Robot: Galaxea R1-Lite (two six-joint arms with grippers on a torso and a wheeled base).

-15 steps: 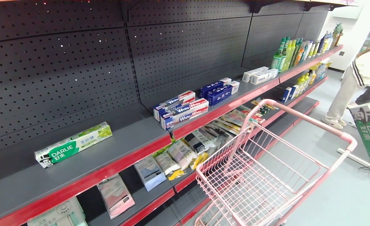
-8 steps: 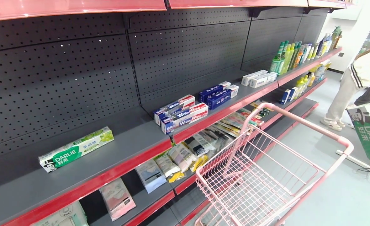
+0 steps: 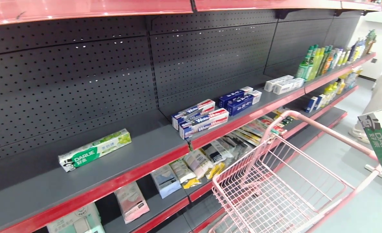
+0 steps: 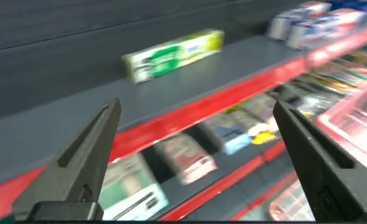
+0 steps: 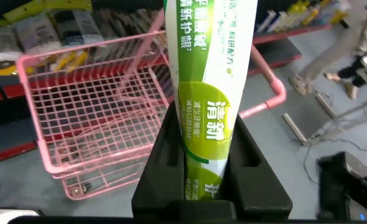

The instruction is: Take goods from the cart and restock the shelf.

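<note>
The right gripper (image 5: 208, 134) is clamped on the lower end of a long green-and-white cardboard toothpaste box (image 5: 209, 74). The box stands roughly upright, off the right side of the pink wire shopping cart (image 3: 327, 132). The left gripper (image 4: 196, 109) holds nothing; its fingers are spread wide and face the shelving.

The step in hand appears to be the transfer of the held box to the grey shelf board with the red front edge (image 3: 145, 145).

1. Route the right arm over or around the cart's handle bar, which lies between the box and the shelf's front edge. The free upper end of the box is the part most likely to strike it.
2. Turn the box from upright to flat before it crosses the front edge. The red shelf above probably leaves enough room even for a tall entry.
3. Set it down just beside the matching green-and-white toothpaste box (image 3: 95, 149), which lies flat on the left part of the board near the back wall. Keep the long side along the front edge and avoid nudging that box.
4. Part the fingers only once the box bears on the board. Thin card is likely to dent, so no added squeeze is advised.
5. Keep the left gripper out of the entry path.

Farther along the board to the right lie white, blue and red boxes (image 3: 204, 119), then dark blue boxes (image 3: 241, 98). These stretches should be left alone.
</note>
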